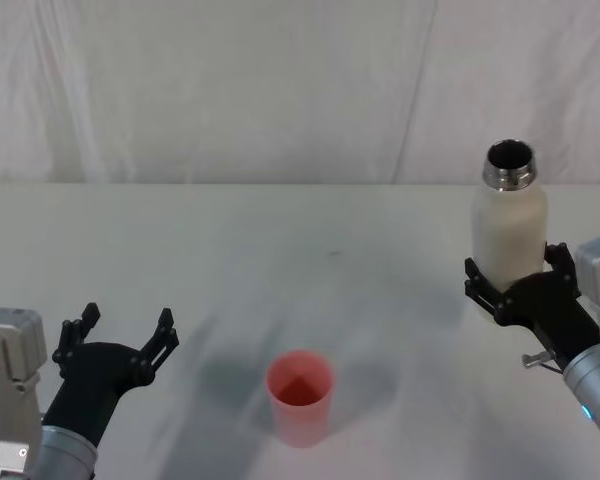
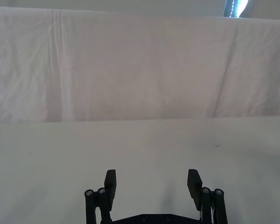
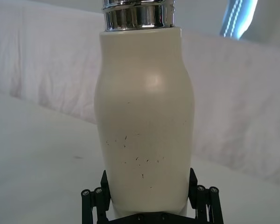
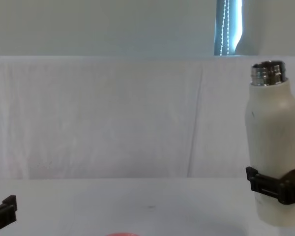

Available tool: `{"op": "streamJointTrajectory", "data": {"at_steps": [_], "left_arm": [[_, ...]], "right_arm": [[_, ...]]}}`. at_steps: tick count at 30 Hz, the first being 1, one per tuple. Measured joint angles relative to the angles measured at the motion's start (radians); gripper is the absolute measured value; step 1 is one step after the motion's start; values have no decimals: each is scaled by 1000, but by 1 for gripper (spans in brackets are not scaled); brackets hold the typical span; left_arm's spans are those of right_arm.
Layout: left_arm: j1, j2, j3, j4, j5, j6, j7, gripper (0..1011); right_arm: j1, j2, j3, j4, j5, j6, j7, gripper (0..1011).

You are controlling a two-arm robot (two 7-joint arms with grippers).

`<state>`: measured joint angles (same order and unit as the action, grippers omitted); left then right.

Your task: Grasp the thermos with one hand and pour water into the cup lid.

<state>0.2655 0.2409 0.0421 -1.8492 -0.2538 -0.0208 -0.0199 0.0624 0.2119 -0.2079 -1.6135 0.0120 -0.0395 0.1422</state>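
Nearest to us, at the table's front edge, stands the cup lid (image 1: 300,397), upright with its open mouth facing up, which is how it must stand to take a pour. Just to its left our left gripper (image 1: 122,336) hovers low over the table (image 1: 280,260), jaws spread wide and holding nothing; we judge it is simply parked, since the job calls for one hand only. Farther off on the right, our right gripper (image 1: 520,272) has its jaws closed around the lower body of the thermos (image 1: 509,226). The low grip leaves the steel neck free and gives us leverage to tip it. We hold the bottle upright, mouth open and dark, so nothing spills yet. It sits well apart from the cup lid, so we judge the carry across comes first, then the tilt.
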Motion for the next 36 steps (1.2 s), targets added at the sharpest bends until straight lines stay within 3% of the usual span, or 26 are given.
{"op": "streamJointTrajectory", "data": {"at_steps": [16, 19, 36], "left_arm": [[0, 0, 0, 0, 0, 0, 0, 1001], [0, 0, 0, 0, 0, 0, 0, 1001], [0, 0, 0, 0, 0, 0, 0, 1001]], "right_arm": [[-61, 43, -28, -90, -236, -36, -50, 950], [-71, 47, -41, -91, -303, -53, -71, 950], [-71, 69, -88, -49, -543, -114, -157, 950]]}}
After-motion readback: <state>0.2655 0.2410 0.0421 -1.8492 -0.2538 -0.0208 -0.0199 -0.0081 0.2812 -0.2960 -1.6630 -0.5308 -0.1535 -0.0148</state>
